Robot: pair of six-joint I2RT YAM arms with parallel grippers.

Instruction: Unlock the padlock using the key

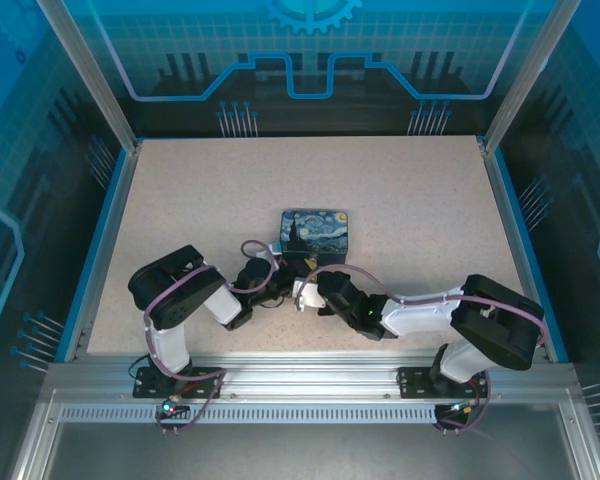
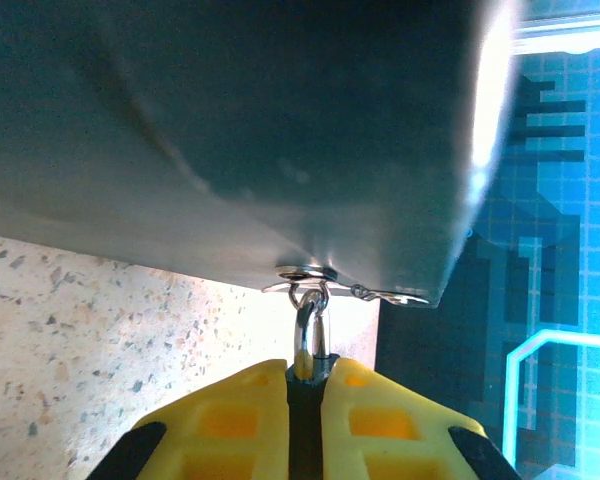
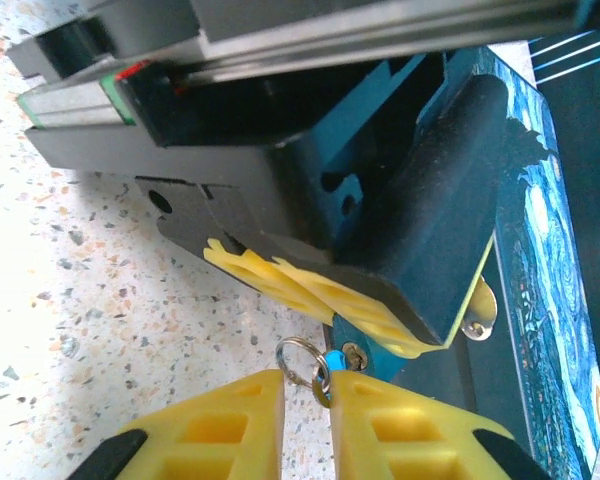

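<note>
The padlock (image 2: 310, 340) hangs by its silvery shackle from the hasp ring of the starry-night tin (image 2: 230, 130), and my left gripper (image 2: 308, 375) is shut on its dark body. In the right wrist view the padlock's bluish body (image 3: 368, 345) shows a brass keyhole under the left gripper's yellow fingers (image 3: 310, 285). My right gripper (image 3: 305, 385) is closing on the key (image 3: 322, 378), whose split ring (image 3: 295, 358) sticks up between the fingertips. The key sits in the keyhole. From above, both grippers meet at the tin's (image 1: 317, 230) near edge.
The tin stands near the middle of the speckled table (image 1: 180, 200), with open tabletop to the left, right and behind it. Blue enclosure walls (image 1: 300, 60) ring the table. The left arm's black body (image 3: 280, 150) crosses close above the right gripper.
</note>
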